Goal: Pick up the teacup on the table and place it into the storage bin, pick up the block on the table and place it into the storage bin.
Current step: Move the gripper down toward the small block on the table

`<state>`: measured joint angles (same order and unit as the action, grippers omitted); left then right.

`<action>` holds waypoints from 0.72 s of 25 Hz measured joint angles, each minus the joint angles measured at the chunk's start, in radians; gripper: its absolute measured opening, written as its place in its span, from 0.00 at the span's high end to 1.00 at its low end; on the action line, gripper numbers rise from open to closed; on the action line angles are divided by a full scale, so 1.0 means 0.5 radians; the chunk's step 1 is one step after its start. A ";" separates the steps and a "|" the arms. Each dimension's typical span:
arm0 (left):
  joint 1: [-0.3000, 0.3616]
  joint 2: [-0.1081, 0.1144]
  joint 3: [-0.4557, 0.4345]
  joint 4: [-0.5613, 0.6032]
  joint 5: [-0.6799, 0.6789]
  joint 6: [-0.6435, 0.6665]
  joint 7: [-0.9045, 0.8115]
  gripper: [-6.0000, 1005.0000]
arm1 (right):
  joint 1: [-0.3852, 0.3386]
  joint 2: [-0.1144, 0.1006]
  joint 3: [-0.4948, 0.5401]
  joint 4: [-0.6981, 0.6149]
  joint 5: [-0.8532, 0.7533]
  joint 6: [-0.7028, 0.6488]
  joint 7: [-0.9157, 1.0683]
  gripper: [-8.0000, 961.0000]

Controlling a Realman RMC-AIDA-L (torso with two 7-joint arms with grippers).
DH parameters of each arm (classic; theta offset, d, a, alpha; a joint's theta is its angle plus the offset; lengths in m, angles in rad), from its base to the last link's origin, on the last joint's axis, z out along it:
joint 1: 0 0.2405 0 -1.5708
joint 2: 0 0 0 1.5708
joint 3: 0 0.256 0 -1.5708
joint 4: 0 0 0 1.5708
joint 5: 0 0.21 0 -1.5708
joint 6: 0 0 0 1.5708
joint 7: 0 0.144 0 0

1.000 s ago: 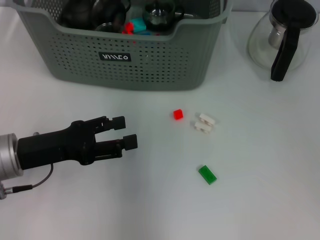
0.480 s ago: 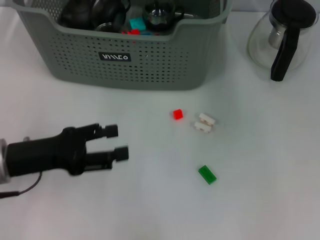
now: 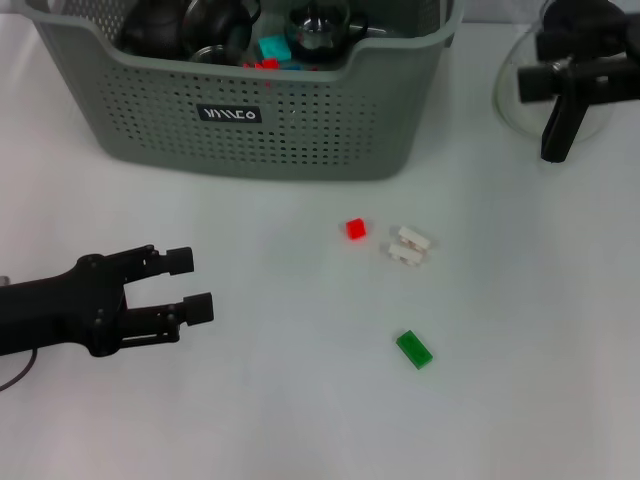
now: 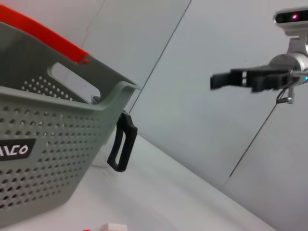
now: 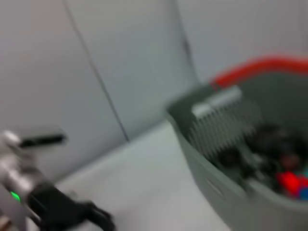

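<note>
Left end effector (image 3: 190, 284) empty, fingers apart, low left; right end effector (image 3: 545, 62) apart over teapot (image 3: 520, 100)

grey-green perforated storage bin (image 3: 300, 130), red block (image 3: 356, 229)

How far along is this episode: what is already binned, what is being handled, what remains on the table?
Done: dark teaware and red and teal blocks lie in the storage bin. In hand: nothing; the left gripper is open and empty low over the table, the right gripper is by the glass teapot. Left: red block, two white blocks, green block.
</note>
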<state>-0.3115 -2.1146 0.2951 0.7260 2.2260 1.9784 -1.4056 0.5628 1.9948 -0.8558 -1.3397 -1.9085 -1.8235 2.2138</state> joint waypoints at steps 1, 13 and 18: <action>0.000 0.000 -0.002 -0.002 0.000 -0.003 0.000 0.18 | 0.010 -0.006 0.002 -0.023 -0.074 -0.014 0.041 0.16; -0.010 -0.004 -0.004 -0.017 -0.015 -0.017 -0.004 0.18 | 0.418 0.142 -0.305 -0.092 -1.129 -0.167 0.161 0.17; -0.008 -0.008 -0.004 -0.038 -0.016 -0.037 -0.005 0.18 | 0.543 0.205 -0.619 0.106 -1.265 0.055 0.217 0.18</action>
<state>-0.3153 -2.1185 0.2929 0.7069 2.2180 1.9597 -1.4082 0.8343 2.0974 -1.1655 -1.2865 -2.5410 -1.7958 2.3223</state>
